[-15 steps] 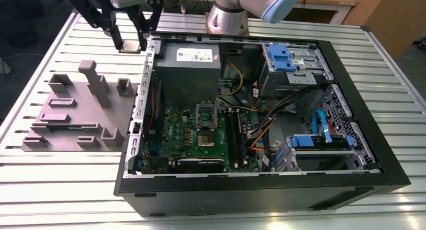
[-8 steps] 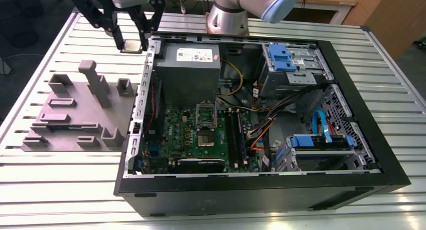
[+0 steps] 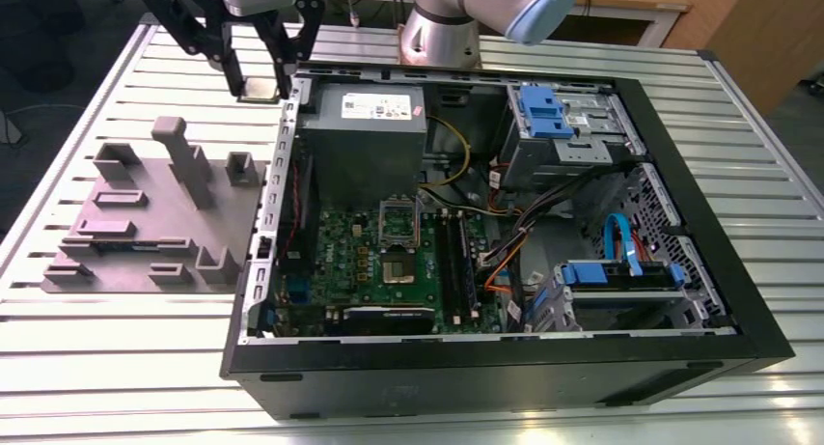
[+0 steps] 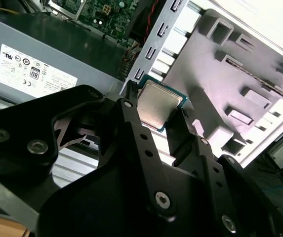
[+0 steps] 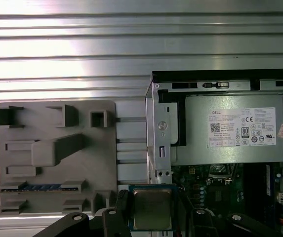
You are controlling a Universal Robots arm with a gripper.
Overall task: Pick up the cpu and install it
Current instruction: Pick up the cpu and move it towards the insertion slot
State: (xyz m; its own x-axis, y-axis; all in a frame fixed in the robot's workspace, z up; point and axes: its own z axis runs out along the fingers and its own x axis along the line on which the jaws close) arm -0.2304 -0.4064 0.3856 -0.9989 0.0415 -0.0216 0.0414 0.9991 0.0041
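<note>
The cpu [image 3: 260, 90] is a small square chip with a silvery top and a thin dark green rim. My gripper [image 3: 261, 86] is shut on it, a black finger on each of two opposite edges. It hangs above the slatted table just outside the far corner of the open computer case [image 3: 721, 300], on the exterior view's left. In both wrist views the cpu [image 4: 156, 106] [image 5: 152, 207] sits flat between the fingers [image 4: 131, 123]. The green motherboard [image 3: 386, 262] lies inside the case, below and apart from the chip.
A big grey power supply box [image 3: 363, 126] with a white label stands in the case beside the gripper. Long black memory slots [image 3: 453, 262] run along the motherboard. A grey moulded fixture [image 3: 154, 223] lies on the table at the exterior view's left. Blue drive bays [image 3: 554, 112] and cables fill the case's other side.
</note>
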